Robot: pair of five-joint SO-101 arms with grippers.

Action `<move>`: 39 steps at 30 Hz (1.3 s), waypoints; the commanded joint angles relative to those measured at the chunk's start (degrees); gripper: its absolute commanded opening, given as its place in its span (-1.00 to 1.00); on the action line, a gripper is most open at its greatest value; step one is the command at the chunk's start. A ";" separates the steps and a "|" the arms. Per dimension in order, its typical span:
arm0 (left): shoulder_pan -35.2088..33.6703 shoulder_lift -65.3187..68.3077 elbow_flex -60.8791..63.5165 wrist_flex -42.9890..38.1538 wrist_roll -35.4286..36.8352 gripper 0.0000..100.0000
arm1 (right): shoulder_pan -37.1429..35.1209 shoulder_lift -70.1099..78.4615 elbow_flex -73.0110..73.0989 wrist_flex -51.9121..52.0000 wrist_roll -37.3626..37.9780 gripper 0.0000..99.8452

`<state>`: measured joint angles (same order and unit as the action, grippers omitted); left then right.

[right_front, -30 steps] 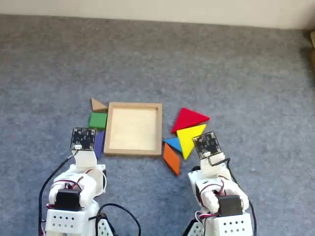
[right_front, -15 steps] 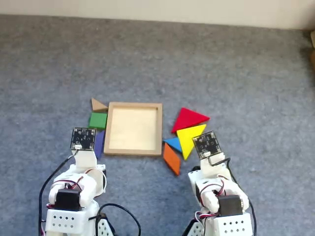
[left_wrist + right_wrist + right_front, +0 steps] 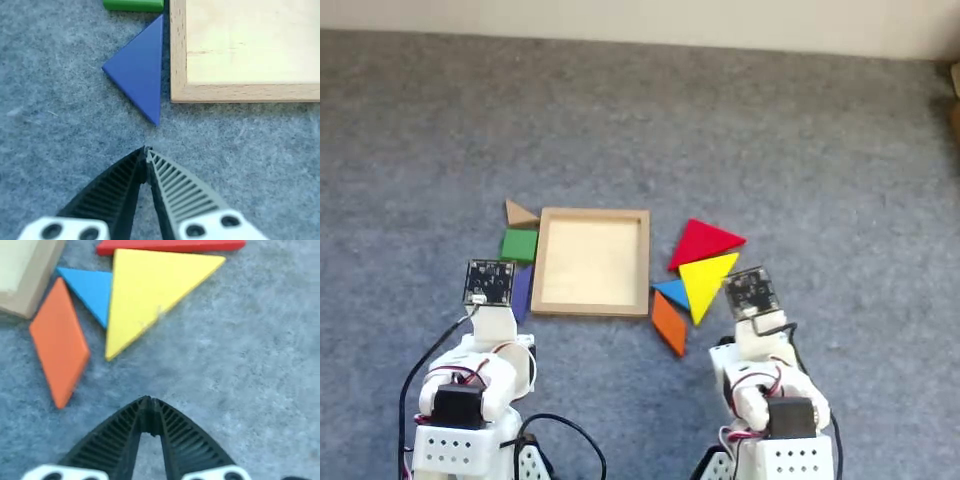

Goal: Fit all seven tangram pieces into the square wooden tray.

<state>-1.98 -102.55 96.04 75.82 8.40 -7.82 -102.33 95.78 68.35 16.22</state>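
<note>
The square wooden tray is shown empty on the carpet, with all seven pieces lying outside it. Because the yellow triangle, light blue triangle and orange parallelogram are closely packed, a neighbour is likely to be dragged when one is gripped. The dark blue triangle, set against the tray wall, may be pushed rather than seized. The left gripper and right gripper are drawn with tips together, empty, over bare carpet.

we count one wooden tray, seven pieces: five triangles (tan triangle, dark blue triangle, red triangle, yellow triangle, light blue triangle), one green square, one orange parallelogram; two tools: left tool, right tool.
</note>
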 commanded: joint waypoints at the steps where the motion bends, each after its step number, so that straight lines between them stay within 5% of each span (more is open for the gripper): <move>1: -0.84 -1.10 1.19 0.18 0.00 -0.99 | 4.00 1.19 -7.52 -1.27 -0.35 -0.99; 6: -0.84 -1.10 1.19 0.18 0.00 -0.99 | 6.20 1.36 -17.19 -1.27 -0.97 -0.99; 13: -0.84 -1.10 1.19 0.18 0.00 -0.99 | 6.20 2.68 -28.00 -1.45 -19.87 -0.99; 22: -0.84 -1.10 1.19 0.18 0.00 -0.99 | 4.35 33.27 -43.38 -1.27 -28.13 -0.98; 26: -0.84 -1.10 1.19 0.18 0.00 -0.99 | 0.40 47.87 -48.75 -1.27 -29.27 -0.84; 32: -0.84 -1.10 1.19 0.18 0.00 -0.99 | -4.88 61.76 -53.58 -1.71 -41.85 -0.40; 39: -0.84 -1.10 1.19 0.18 0.00 -0.99 | -12.09 74.59 -60.53 -3.74 -46.68 -0.35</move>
<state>-1.98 -102.55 96.04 75.82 8.40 -17.49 -31.12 40.75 67.30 -29.14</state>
